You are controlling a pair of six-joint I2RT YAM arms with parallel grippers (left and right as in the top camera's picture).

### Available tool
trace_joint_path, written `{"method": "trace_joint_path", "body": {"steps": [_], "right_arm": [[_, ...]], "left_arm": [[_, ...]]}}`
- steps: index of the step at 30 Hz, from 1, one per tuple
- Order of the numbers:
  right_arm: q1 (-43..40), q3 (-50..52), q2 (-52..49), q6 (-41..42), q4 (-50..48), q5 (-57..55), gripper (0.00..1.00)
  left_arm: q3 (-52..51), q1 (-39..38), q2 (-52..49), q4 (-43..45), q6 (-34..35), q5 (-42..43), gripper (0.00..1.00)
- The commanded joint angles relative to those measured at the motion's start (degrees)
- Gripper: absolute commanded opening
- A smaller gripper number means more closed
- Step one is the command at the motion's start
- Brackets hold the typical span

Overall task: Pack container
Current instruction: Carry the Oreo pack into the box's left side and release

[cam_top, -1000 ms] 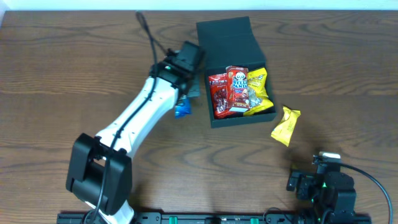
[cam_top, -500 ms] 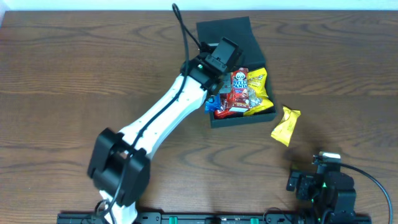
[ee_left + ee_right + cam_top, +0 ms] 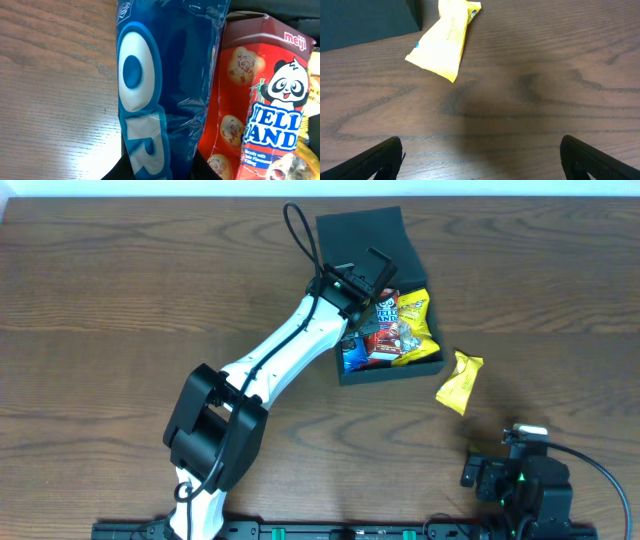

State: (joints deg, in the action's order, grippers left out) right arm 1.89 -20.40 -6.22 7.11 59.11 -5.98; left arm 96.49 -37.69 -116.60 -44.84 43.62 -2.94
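Note:
The container [image 3: 400, 242], a dark teal box with its lid flap open at the back, holds a red Hello Panda box [image 3: 388, 320] and a yellow packet [image 3: 416, 320]. My left gripper [image 3: 360, 338] reaches over the container's left side, shut on a blue packet [image 3: 350, 356] that hangs at the front-left corner. In the left wrist view the blue packet [image 3: 160, 100] fills the space between the jaws of the left gripper [image 3: 162, 170], right beside the Hello Panda box [image 3: 260, 100]. My right gripper [image 3: 482, 160] stands open and empty over bare wood near the table's front right.
A loose yellow packet [image 3: 460, 380] lies on the table just off the container's front-right corner. In the right wrist view that yellow packet [image 3: 445, 42] lies ahead of the open fingers, with the container's corner [image 3: 365, 20] at upper left.
My left arm has swung right, carrying the blue packet from over the table left of the container to over its front-left corner. The right arm has not moved.

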Motion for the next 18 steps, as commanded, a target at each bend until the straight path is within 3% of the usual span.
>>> {"method": "trace_joint_path", "body": {"steps": [1,10,12,13,18], "right_arm": [[-0.7,0.2,0.2,-0.5,0.3,0.2,0.99],[-0.7,0.2,0.2,-0.5,0.3,0.2,0.99],[-0.7,0.2,0.2,-0.5,0.3,0.2,0.99],[-0.7,0.2,0.2,-0.5,0.3,0.2,0.99],[-0.7,0.2,0.2,-0.5,0.3,0.2,0.99]], "left_arm": [[1.8,-0.3,0.0,-0.1,2.3,0.0,0.06],[1.8,-0.6,-1.1,-0.2,2.2,-0.1,0.06],[1.8,-0.6,-1.5,-0.2,2.2,-0.1,0.13],[1.8,-0.6,-1.7,-0.2,2.2,-0.2,0.23],[1.8,-0.6,-1.8,-0.2,1.6,-0.7,0.3]]}}
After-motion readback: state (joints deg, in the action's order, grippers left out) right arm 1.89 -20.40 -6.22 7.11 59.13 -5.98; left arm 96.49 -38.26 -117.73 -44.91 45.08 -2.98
